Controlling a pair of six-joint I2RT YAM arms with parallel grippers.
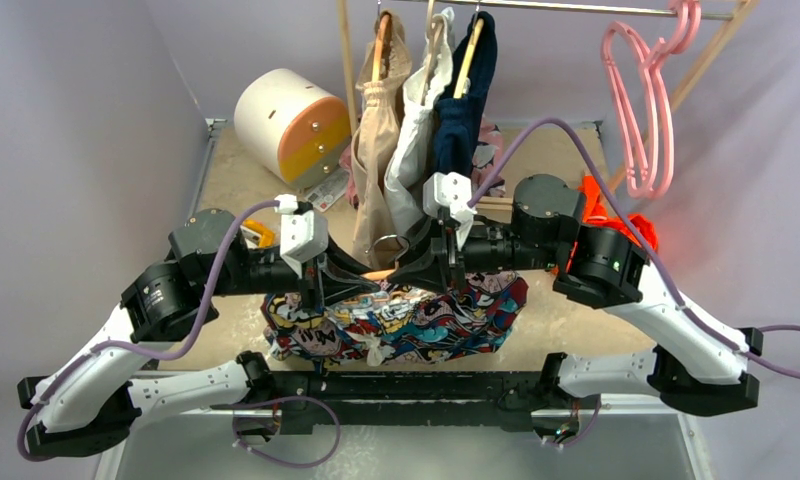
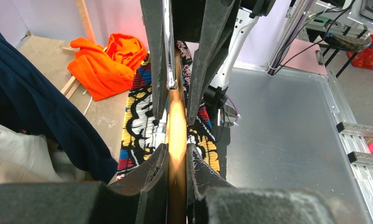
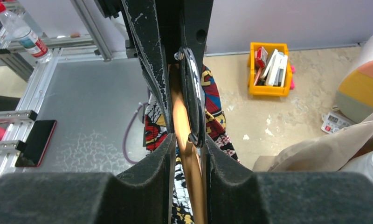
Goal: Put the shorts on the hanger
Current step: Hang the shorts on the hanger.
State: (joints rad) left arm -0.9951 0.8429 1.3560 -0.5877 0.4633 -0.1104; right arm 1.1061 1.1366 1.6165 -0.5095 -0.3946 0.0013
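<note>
Gripper meets gripper over the middle of the table point(image 1: 551, 150): the left gripper point(image 2: 176, 151) is clenched on the hanger point(image 2: 176, 116). The right gripper point(image 3: 188, 140), facing it nose to nose, is still closing its pads around the same peach bar, so only the left arm holds it for now. From above, three plain garments point(image 1: 426, 110) hang from a rail at 12 o'clock of that meeting point, and an orange garment point(image 2: 105, 60) lies heaped at about 3 o'clock. The shorts point(image 1: 416, 320), a comic-book print in blue, red, yellow and white, hang at 6 o'clock, draped below the bar and spreading toward both 4 and 8 o'clock. Of the hanger itself only the silver hook and a short glowing length between the fingers show; its arms are hidden by fabric and grippers. The white drawstring point(image 1: 378, 350) dangles near the lower edge of the cloth. By the look of it the draping step is in hand and close to done: the shorts seem to ride on the hanger, though whether they sit evenly cannot be told. The next move likely calls for a level bar, a check that the cloth will not slide off, and a gentle release by one gripper at a time.
</note>
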